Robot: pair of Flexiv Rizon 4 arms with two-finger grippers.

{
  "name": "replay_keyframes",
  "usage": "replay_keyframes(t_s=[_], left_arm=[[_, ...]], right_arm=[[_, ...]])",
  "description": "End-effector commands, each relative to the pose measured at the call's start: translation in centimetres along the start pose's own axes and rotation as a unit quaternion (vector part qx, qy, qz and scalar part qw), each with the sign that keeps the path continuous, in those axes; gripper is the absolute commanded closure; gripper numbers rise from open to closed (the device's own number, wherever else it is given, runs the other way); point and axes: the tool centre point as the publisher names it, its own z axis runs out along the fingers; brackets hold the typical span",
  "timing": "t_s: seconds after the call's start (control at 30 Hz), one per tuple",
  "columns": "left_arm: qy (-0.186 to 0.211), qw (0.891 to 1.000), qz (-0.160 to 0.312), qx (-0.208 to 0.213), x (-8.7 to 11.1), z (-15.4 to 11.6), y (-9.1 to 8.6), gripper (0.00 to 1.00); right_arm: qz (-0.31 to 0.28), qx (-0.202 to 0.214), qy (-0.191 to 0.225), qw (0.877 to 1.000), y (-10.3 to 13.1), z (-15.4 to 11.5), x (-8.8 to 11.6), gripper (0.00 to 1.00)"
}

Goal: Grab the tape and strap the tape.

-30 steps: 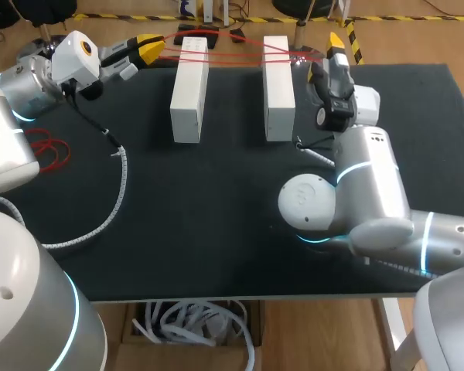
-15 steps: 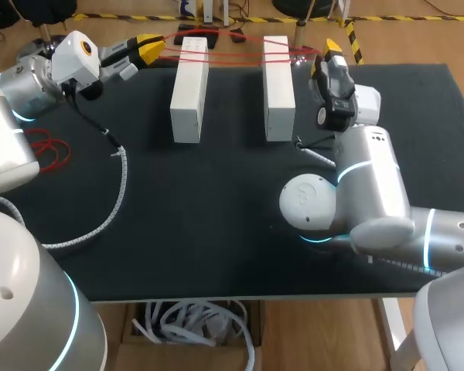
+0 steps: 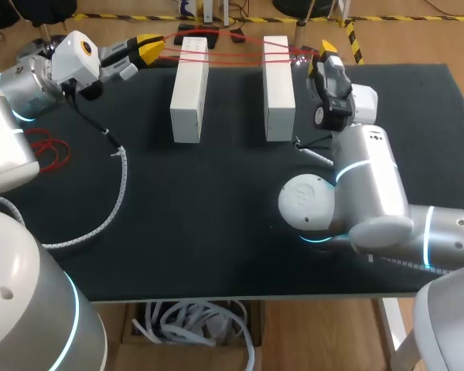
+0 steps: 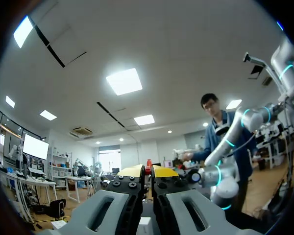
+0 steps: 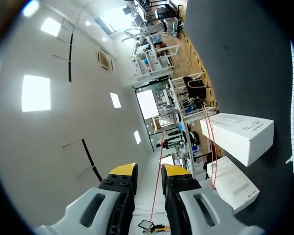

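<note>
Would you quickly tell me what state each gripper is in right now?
Left gripper: shut on the tape.
Right gripper: partly open, cannot tell whether it is moving; the tape runs up to it.

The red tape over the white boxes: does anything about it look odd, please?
Nothing damaged. The thin red tape crosses only the far ends of the two white rectangular boxes, taut between left gripper and right gripper, not around them.

Left claw (image 4: pixel 147 171), yellow tips pinched together on red tape (image 4: pixel 148 163), right arm (image 4: pixel 220 177) ahead
</note>
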Motion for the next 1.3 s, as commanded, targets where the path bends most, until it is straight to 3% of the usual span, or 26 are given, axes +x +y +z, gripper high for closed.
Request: replay_keyframes(t_s=[0.03,0.1,0.13,0.93,1.0,1.1,1.3], left_arm=[[0.0,1.0,0.001,0.001,0.0,0.0,0.1,1.0],[0.0,1.0,0.001,0.001,0.0,0.0,0.1,1.0],[0.0,1.0,0.001,0.001,0.0,0.0,0.1,1.0],[0.0,1.0,0.001,0.001,0.0,0.0,0.1,1.0],[0.008,0.996,-0.056,-0.067,-0.4,0.0,0.1,1.0],[0.004,0.979,-0.127,-0.159,-0.8,0.0,0.0,1.0],[-0.007,0.927,-0.198,-0.318,-1.6,0.7,-0.7,1.0]], right_arm=[[-0.001,-0.003,-0.001,1.0,-0.2,0.1,0.0,0.85],[-0.002,-0.005,-0.002,1.0,-0.1,0.2,-0.1,0.92],[-0.002,-0.005,-0.002,1.0,-0.1,0.1,-0.1,1.0],[-0.011,0.002,-0.014,1.0,-0.1,0.2,-0.1,1.0],[-0.011,0.002,-0.014,1.0,-0.1,0.2,-0.1,1.0],[-0.011,0.002,-0.014,1.0,-0.1,0.2,-0.1,1.0],[-0.011,0.002,-0.014,1.0,-0.1,0.2,-0.1,1.0]])
